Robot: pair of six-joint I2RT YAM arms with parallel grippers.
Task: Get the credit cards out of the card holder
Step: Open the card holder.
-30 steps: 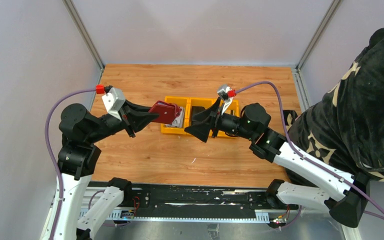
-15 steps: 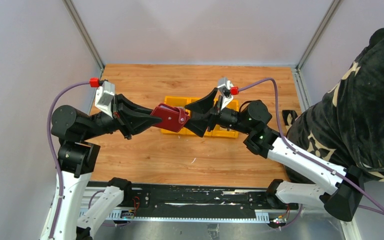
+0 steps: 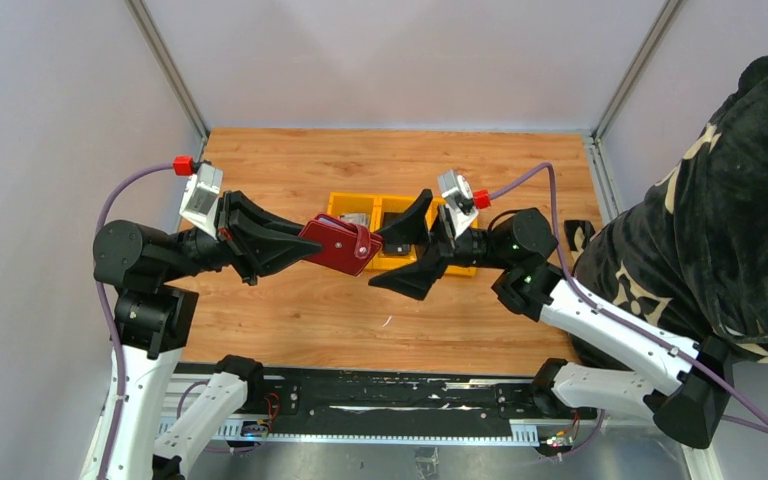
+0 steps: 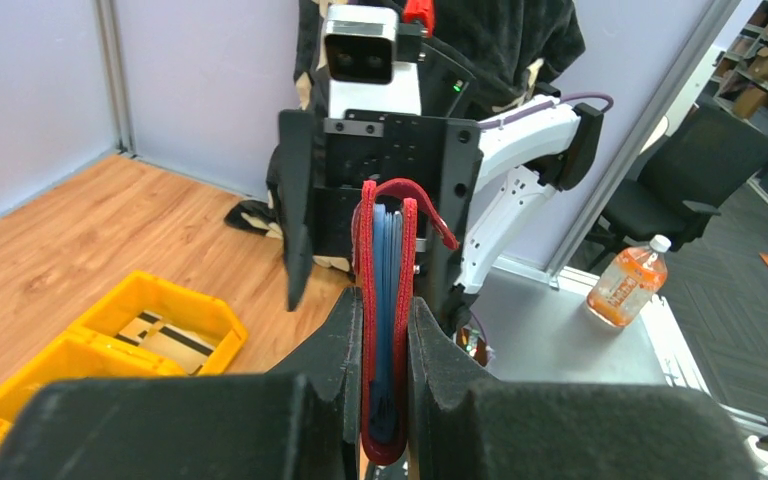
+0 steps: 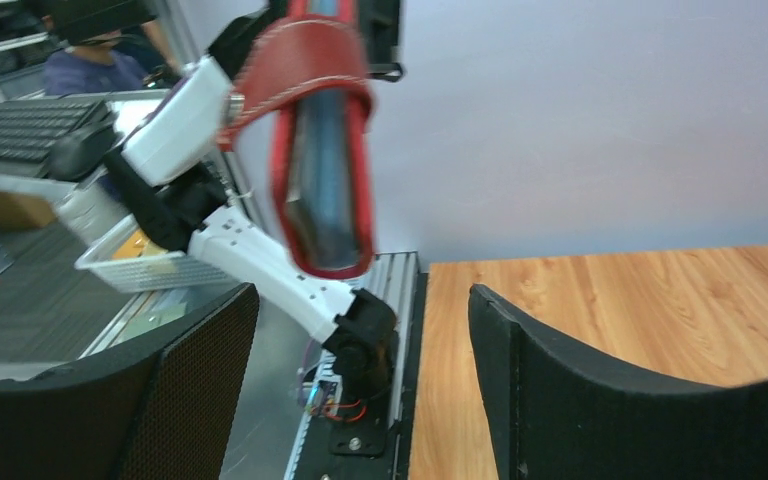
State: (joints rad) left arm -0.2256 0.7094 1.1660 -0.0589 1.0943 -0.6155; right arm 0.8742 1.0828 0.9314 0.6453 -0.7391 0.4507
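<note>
Top external view puts the card holder (image 3: 344,246) in the air over the middle of the worktop (image 3: 290,310), just in front of the yellow bin (image 3: 344,201). Your left gripper (image 3: 305,243) is pinching its closed end, with the free end pointing at your right gripper (image 3: 377,262). That one is spread wide and touches nothing, its jaws standing either side of the holder's free end.

From the left wrist, the holder (image 4: 385,235) stands on edge between the fingers (image 4: 345,335). It looks like soft red stitched leather with grey-blue lining, and a thin strap loops over the top. The credit cards are not clear to see; thin layers show inside the mouth, but I cannot tell card from lining.

The main risk, as I judge it, is closing on the whole case instead of one card. The red walls are thicker and stand prouder than any card edge, so wide jaws could catch them first. A pull then would drag the holder out of the left pinch or twist it. That squeeze may also clamp the cards in their pockets. The strap could snag a fingertip. Cards are probably slick and stiff, so a shallow grip may slip off. A dropped card could land outside the bin.
</note>
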